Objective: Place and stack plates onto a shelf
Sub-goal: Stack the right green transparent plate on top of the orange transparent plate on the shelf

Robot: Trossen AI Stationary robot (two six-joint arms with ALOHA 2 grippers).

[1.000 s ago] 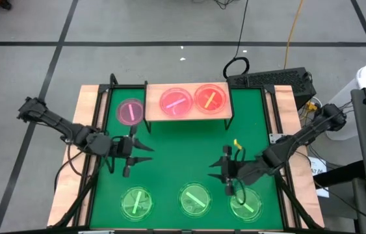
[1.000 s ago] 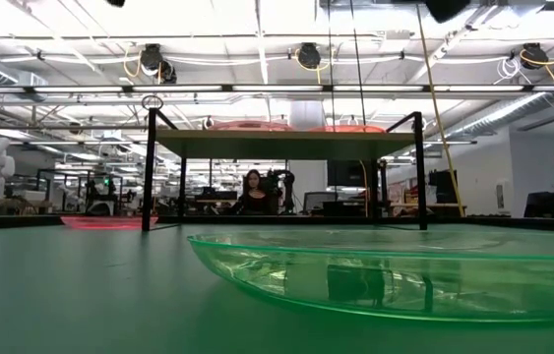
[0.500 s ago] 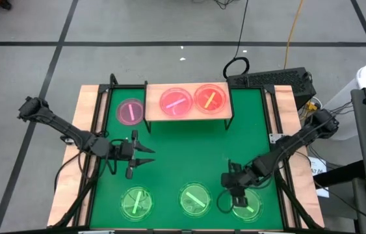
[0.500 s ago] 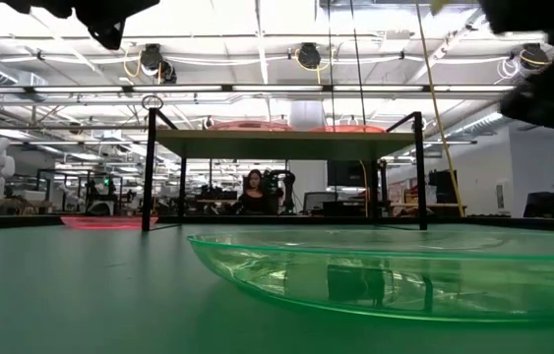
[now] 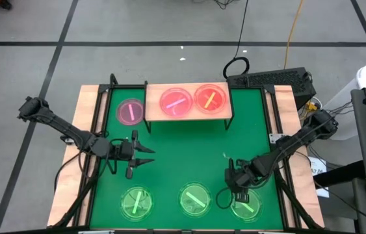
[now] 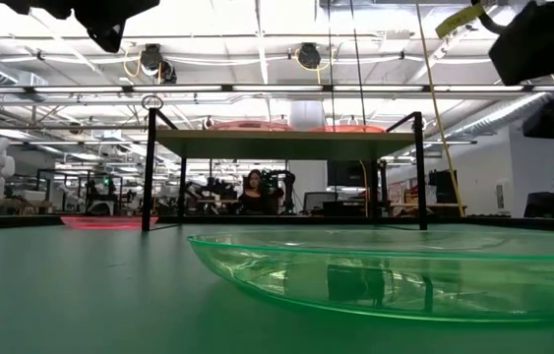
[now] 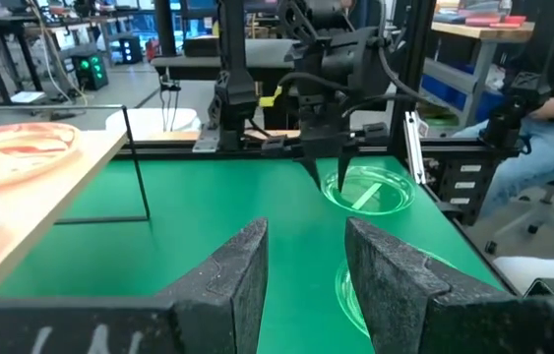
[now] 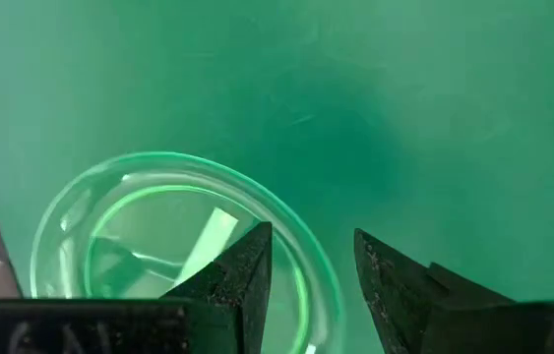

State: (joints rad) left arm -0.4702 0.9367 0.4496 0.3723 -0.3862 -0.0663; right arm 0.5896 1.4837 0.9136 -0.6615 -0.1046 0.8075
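Three green plates lie on the green mat near its near edge: left (image 5: 136, 202), middle (image 5: 195, 199), right (image 5: 246, 205). A pink plate (image 5: 130, 111) lies on the mat left of the shelf (image 5: 155, 110). On the shelf rest a pink plate (image 5: 175, 102) and an orange plate (image 5: 210, 98). My right gripper (image 8: 311, 246) points steeply down, open, above the right green plate's rim (image 8: 301, 251), one finger over the dish and one outside it. My left gripper (image 5: 151, 155) hovers open and level over the mat's left half, holding nothing.
The shelf's thin black legs (image 6: 149, 162) stand on the mat, with open room under the board. Bare mat (image 5: 189, 156) lies between the two arms. A keyboard (image 5: 270, 79) and cables lie behind the table's far right corner. People sit in the room beyond.
My right gripper has come down toward the near right green plate, tipping from about level to pointing steeply down and rolling as it went. My left gripper has sunk a little over the mat, then kept still. No plate has moved.
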